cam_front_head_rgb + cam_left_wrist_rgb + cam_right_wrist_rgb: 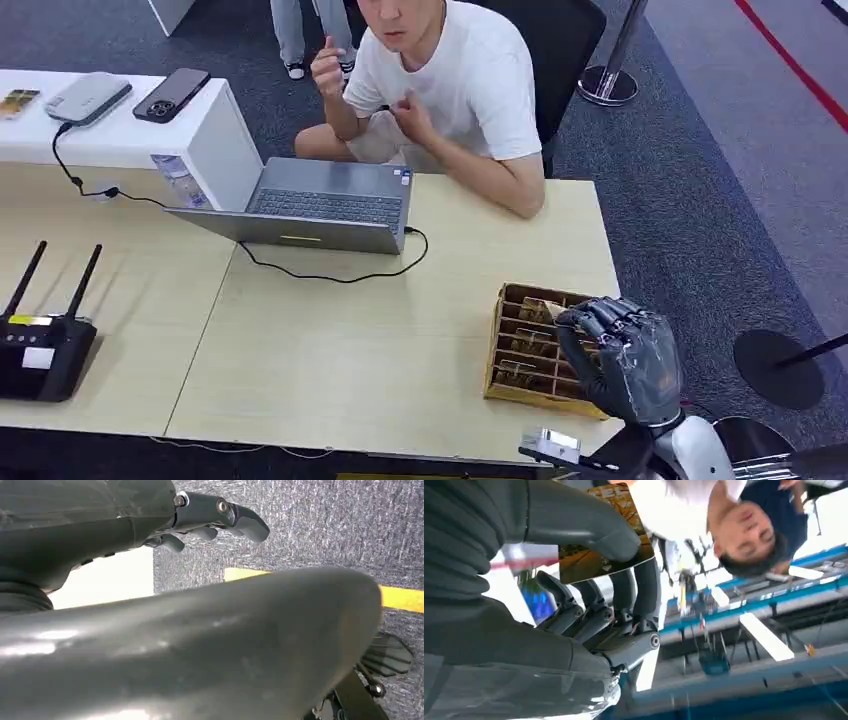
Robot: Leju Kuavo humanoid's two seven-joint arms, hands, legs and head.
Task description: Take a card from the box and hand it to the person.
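1. Grey carpet surrounds a pale wooden table (330, 360); a person (450, 90) in a white shirt sits at its far edge, at twelve o'clock from the robot, behind an open laptop (320, 205).
2. At about one o'clock on the table stands the wooden box (515, 350), divided into slots with cards still in them. A black router (40, 345) sits at nine o'clock, well apart from it.
3. Over the box hangs the right hand (625, 355), its fingers curled; the right wrist view shows the thumb and fingers pinching a card (599, 555) flat between them, so the card is out of its slot and held.
4. My judgement: the lift is done or nearly so, and the handover remains. To do it well, raise the card free of the box wall, keep the pinch firm, then carry it toward twelve o'clock with the free edge leading.
5. The head view hides the card behind the knuckles; the right wrist view reveals it plainly, with the person beyond.
6. The left hand (210, 517) hangs over the carpet, fingers loosely apart, holding nothing.
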